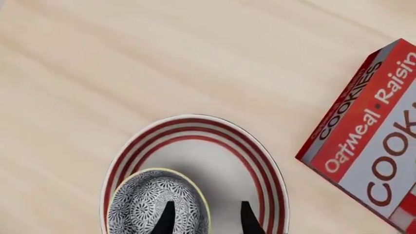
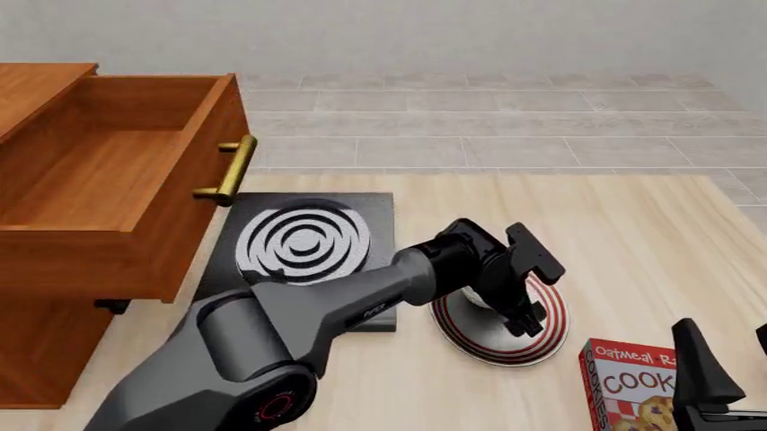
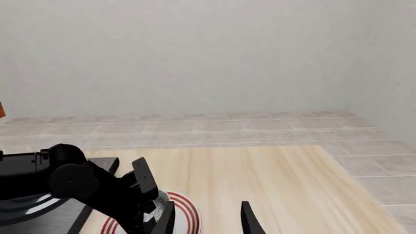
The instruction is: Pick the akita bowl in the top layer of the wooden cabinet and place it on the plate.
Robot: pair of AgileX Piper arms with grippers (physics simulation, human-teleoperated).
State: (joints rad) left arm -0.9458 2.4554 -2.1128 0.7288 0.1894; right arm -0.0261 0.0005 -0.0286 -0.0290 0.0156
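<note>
The akita bowl (image 1: 153, 207), white with dense dark speckles, rests on the plate (image 1: 215, 146), a white dish with red rings, off-centre toward one side. My left gripper (image 1: 208, 219) hangs right over it, open, one finger above the bowl and the other beyond its rim. In the front view the left gripper (image 2: 518, 314) covers most of the bowl (image 2: 471, 294) on the plate (image 2: 504, 348). The wooden cabinet (image 2: 48, 350) stands at the left, its top layer (image 2: 108, 180) pulled out and showing nothing inside. My right gripper (image 3: 208, 222) is open and holds nothing, low at the right (image 2: 731, 359).
A red Oatmeal Raisin cookie box (image 2: 635, 386) lies just right of the plate, close to the right gripper. A black stove with white rings (image 2: 305, 242) sits between cabinet and plate. The drawer's brass handle (image 2: 230, 171) juts out over the stove.
</note>
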